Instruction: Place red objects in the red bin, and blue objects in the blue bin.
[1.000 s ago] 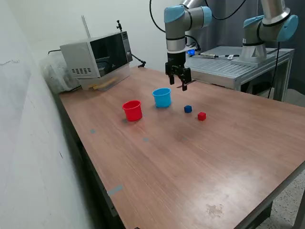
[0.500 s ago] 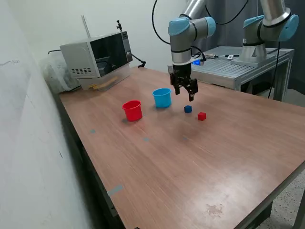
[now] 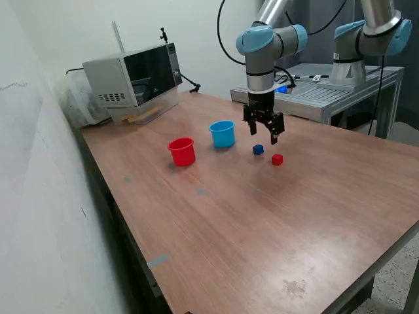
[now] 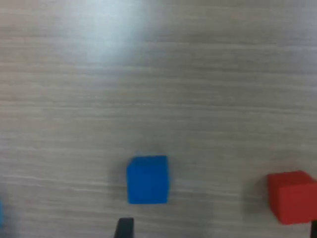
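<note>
Gripper (image 3: 264,133) hangs above the table (image 3: 262,216), fingers spread, holding nothing. Blue cube (image 3: 258,150) sits just below it, untouched; red cube (image 3: 277,159) just beside that.

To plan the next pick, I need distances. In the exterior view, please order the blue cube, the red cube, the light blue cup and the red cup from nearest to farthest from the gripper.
From the gripper:
1. Blue cube, just below it.
2. Red cube, on the exterior view's right of the blue cube.
3. Light blue cup, toward the exterior view's left.
4. Red cup, farthest left.
</note>
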Controlling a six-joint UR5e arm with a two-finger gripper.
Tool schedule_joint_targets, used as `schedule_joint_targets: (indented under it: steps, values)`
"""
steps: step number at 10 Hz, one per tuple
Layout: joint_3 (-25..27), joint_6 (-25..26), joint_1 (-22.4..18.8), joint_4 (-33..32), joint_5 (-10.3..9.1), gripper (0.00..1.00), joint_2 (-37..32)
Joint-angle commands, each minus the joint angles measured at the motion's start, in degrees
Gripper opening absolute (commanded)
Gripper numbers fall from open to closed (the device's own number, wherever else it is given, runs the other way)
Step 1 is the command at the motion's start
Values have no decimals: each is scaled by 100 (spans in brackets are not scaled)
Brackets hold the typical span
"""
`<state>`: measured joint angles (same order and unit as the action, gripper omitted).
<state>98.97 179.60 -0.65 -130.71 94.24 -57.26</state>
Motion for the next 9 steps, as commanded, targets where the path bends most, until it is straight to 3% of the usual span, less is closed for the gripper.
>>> schedule_joint_targets:
  steps: [1,9]
  values:
    - [17,188,-339,2,-3,100,4]
    - [-53,215,-428,-86,-11,100,108]
